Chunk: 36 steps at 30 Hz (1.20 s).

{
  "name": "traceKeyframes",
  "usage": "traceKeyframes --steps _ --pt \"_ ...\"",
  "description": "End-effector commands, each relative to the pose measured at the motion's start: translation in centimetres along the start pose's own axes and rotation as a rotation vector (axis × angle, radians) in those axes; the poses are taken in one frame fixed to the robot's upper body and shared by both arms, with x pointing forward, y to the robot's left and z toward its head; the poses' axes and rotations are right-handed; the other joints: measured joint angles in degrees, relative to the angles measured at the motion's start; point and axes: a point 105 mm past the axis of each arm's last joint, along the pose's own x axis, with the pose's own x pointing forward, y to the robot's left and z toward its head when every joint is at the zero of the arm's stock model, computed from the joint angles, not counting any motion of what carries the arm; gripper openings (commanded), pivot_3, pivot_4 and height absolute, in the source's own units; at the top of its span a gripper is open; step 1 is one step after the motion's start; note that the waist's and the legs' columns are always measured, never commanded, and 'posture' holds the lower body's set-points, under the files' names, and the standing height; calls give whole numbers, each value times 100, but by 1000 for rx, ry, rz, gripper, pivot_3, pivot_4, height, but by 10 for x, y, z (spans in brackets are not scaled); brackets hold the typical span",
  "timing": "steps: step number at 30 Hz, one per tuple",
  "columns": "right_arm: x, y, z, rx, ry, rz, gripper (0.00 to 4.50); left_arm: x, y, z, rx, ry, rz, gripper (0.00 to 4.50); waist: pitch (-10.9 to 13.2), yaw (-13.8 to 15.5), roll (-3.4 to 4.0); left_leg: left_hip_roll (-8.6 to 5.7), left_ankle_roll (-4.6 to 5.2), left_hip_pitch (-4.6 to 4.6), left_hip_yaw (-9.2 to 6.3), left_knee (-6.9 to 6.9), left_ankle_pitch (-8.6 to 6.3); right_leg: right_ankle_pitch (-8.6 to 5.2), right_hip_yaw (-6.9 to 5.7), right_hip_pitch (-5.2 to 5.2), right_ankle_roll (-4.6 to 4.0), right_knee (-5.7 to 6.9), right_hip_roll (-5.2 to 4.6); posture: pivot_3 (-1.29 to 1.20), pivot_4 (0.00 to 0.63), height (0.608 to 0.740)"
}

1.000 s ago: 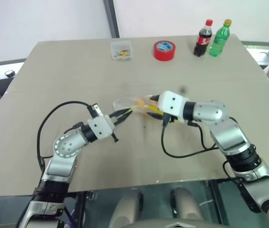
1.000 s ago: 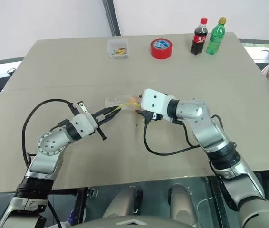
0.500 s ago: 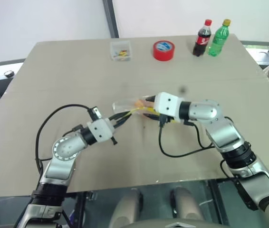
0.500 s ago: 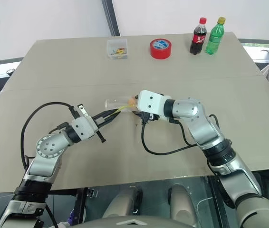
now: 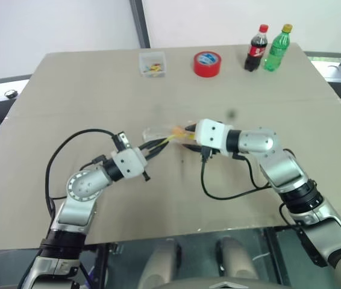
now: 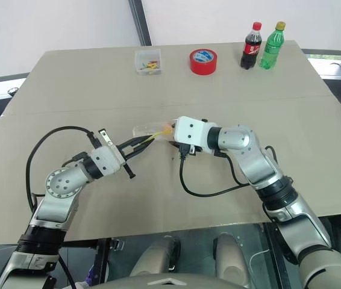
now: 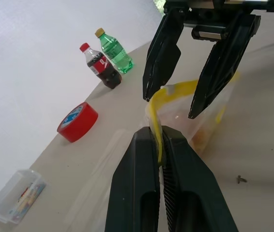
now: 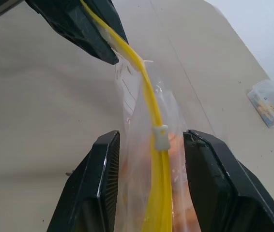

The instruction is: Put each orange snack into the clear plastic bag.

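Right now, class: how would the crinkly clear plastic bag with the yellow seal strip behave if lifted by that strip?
The clear plastic bag looks thin and creased, so probably floppy. The orange snacks inside would likely make it sag.

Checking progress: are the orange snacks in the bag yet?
In, apparently: orange shapes show through the clear plastic bag; their number is unclear.

Both arms were silver-grey metal with rounded joint housings and black bands. Each wrist carried a white block. The left gripper [image 5: 158,144] and right gripper [image 8: 154,169] had black tapered fingers. Black cables looped alongside each forearm.
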Motion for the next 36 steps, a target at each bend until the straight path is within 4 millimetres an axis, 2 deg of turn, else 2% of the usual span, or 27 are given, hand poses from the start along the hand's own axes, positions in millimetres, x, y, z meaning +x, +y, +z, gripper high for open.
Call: traceKeyframes --steps 1,3,4,16,18,23,29,36 --pt "-2 -8 16 -50 -48 -23 1249 4 5 12 33 -36 6 0 0 0 0 0 0 0 0 0 0 0 0 0 0 0 0 0 150 740" --pt "-3 -9 18 -54 -49 -27 309 4 6 12 32 -34 7 0 0 0 0 0 0 0 0 0 0 0 0 0 0 0 0 0 150 740" --pt "-3 -9 18 -55 -50 -30 43 4 6 12 32 -32 6 0 0 0 0 0 -1 0 0 0 0 0 0 0 0 0 0 0 150 740" --pt "-8 -9 15 -44 -31 -43 43 2 4 8 21 -18 8 0 0 1 0 0 0 0 0 0 0 0 0 0 0 0 0 0 150 740" --pt "-11 -10 6 -34 4 -58 43 1 5 7 18 -13 18 0 0 2 0 0 0 0 0 0 0 0 0 0 0 0 0 0 150 740" --pt "-36 -14 -36 -27 169 -112 43 -4 15 0 2 7 77 0 0 21 0 -1 0 0 -1 0 0 0 -1 1 0 -1 -1 0 150 740" --pt "-70 -17 -60 11 270 -183 43 -8 22 -5 -26 20 131 0 0 26 0 -3 3 -1 1 1 -1 0 0 1 0 -1 -2 0 150 740" --pt "-102 -37 -87 2 399 -312 43 -8 25 -9 -40 14 146 0 0 26 0 -3 5 -1 3 1 -3 0 1 1 0 -1 -2 0 150 740"
